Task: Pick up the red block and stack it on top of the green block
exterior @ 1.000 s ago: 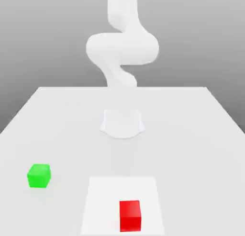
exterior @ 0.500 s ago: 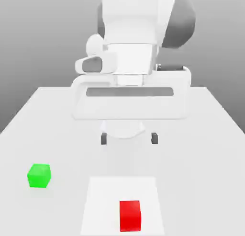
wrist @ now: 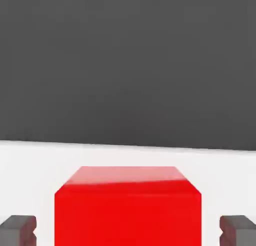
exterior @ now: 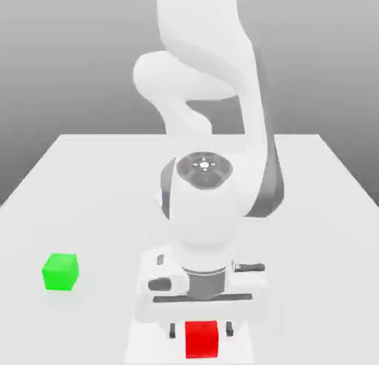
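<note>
Lowered over the red block, the robot's fingers now stand on either side of it

Since the earlier frame, the arm [exterior: 203, 208] has come down and forward, bringing the fingers [exterior: 172, 330] from above the bare middle of the surface [exterior: 96, 208] to the red block [exterior: 201, 340]. Both blocks lie where they lay before.

In the exterior view, the fingers are wide apart, one on each side of the red block, with a gap between each of them and its faces; they hold nothing. The hand view shows the same gaps, white showing between the red block and each fingertip.

The red block sits upright on the white square [exterior: 148, 349], near the exterior view's bottom edge. Well apart from it, toward the exterior view's left, the green block [exterior: 60, 272] rests on the surface, outside the white square, with nothing on top of it.
</note>
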Controlling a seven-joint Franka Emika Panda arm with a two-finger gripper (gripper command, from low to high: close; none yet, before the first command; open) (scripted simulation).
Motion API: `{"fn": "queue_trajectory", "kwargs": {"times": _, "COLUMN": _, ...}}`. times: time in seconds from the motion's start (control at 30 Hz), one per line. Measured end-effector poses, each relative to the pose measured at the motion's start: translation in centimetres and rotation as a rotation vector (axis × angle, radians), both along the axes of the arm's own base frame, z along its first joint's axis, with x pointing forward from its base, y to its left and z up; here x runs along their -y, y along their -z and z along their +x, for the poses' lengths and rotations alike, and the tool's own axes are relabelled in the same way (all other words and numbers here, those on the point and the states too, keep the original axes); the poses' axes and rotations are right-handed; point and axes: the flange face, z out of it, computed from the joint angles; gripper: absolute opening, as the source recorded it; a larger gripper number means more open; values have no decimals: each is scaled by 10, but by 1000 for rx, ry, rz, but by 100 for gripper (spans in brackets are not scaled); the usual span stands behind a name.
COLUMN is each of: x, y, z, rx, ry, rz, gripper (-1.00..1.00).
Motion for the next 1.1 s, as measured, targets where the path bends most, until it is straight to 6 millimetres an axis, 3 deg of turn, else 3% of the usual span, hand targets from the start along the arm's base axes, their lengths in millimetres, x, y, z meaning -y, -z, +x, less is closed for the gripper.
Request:
{"fn": "queue_trajectory", "kwargs": {"times": 0.13, "x": 0, "y": -1, "z": 0, "rx": 0, "ry": 0, "rz": -1, "gripper": -100}}
{"fn": "queue_trajectory", "kwargs": {"times": 0.3, "x": 1, "y": -55, "z": 0, "rx": 0, "ry": -1, "rz": -1, "gripper": -100}}
{"fn": "queue_trajectory", "kwargs": {"times": 0.5, "x": 79, "y": -78, "z": -18, "rx": 2, "ry": -64, "rz": -42, "gripper": -100}}
{"fn": "queue_trajectory", "kwargs": {"times": 0.73, "x": 176, "y": -94, "z": -63, "rx": -6, "ry": -121, "rz": -60, "gripper": -100}}
{"fn": "queue_trajectory", "kwargs": {"times": 0.9, "x": 228, "y": -101, "z": -104, "rx": -10, "ry": -176, "rz": -47, "gripper": -100}}
{"fn": "queue_trajectory", "kwargs": {"times": 1.1, "x": 269, "y": -100, "z": -155, "rx": -3, "ry": -257, "rz": -6, "gripper": -100}}
